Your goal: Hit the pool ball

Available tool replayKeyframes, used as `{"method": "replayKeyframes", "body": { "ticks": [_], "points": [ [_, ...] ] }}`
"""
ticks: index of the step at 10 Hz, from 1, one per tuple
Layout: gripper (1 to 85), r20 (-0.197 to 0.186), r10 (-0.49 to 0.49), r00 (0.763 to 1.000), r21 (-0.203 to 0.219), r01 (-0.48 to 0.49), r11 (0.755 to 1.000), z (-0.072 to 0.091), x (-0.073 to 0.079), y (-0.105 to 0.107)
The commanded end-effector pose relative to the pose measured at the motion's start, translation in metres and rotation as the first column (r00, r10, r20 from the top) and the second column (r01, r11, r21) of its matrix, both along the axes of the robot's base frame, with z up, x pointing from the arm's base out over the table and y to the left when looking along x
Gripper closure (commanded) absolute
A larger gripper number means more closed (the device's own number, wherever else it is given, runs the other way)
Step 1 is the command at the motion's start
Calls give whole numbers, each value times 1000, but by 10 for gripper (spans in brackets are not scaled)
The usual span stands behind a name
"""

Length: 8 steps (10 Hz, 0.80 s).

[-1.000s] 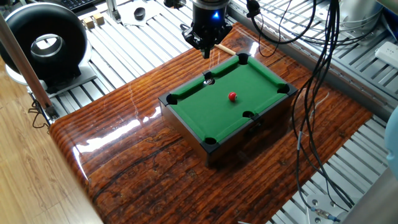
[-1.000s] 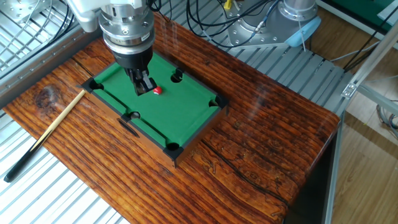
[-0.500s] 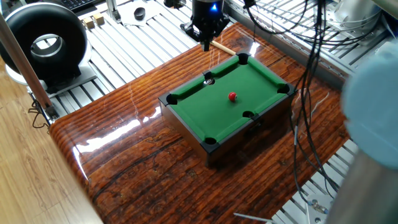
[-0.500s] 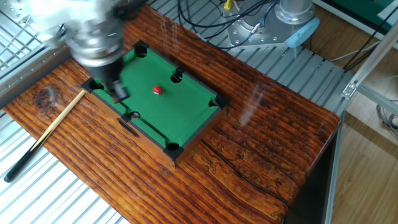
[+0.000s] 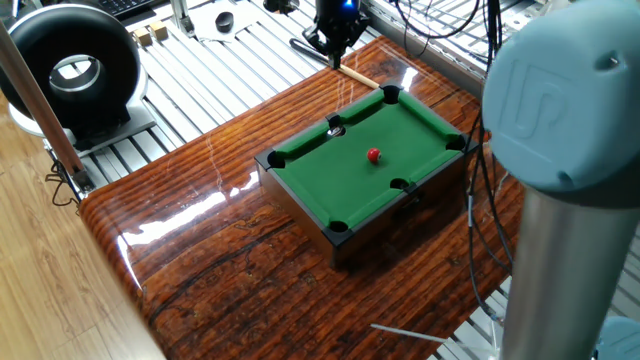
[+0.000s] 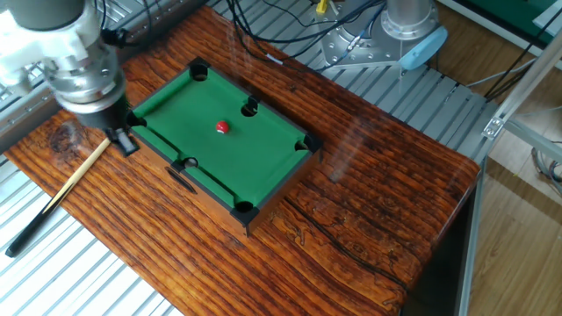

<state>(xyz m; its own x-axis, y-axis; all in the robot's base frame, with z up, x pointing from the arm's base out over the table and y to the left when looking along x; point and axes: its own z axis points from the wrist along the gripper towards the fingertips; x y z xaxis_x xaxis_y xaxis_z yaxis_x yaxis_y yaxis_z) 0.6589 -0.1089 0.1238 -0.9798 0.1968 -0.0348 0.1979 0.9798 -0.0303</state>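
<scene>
- A miniature pool table [image 5: 372, 165] with green felt and a dark wooden frame stands on the bench [image 5: 230, 250], whose top is glossy reddish wood with strong grain.
- The pool ball [image 5: 374, 155], small, red and shiny, lies on the felt near the middle, a little toward one long rail, apart from every pocket; in the other fixed view it [image 6: 222, 128] sits near the middle too.
- Six round black pockets mark the corners and the middles of the long rails.
- A slim cue stick [image 6: 61, 193], pale wood with a black butt, lies flat on the bench off the pool table's long side, its tip near a corner.
- The gripper [image 6: 123, 140] hangs over the bench just outside that long side, near the corner, above the cue's tip end; its dark fingers [image 6: 126, 144] are too small to read, so I cannot tell whether they are parted or closed.
- In one fixed view the arm's grey elbow joint [image 5: 565, 95] fills the right side and hides part of the bench.
- Black cables [image 5: 500, 180] hang near the pool table's far corner.
- A black ring-shaped device [image 5: 70, 65] stands on the slatted metal surface beyond the bench.
</scene>
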Motion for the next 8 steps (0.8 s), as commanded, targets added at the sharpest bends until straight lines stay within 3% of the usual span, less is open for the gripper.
{"method": "replayKeyframes", "body": {
  "ticks": [1, 3, 5, 7, 8],
  "points": [
    [847, 4, 38, 999, -20, -38, 999, -11, 9, -20],
    [847, -23, -8, 1000, 2, 8, 1000, -12, 1, -15],
    [847, -22, -32, 999, 77, 34, 996, -12, 2, 5],
    [847, -30, 9, 1000, 5, -9, 1000, -12, 0, -14],
    [847, -17, 32, 999, -27, -32, 999, -11, 3, -22]
  ]
}}
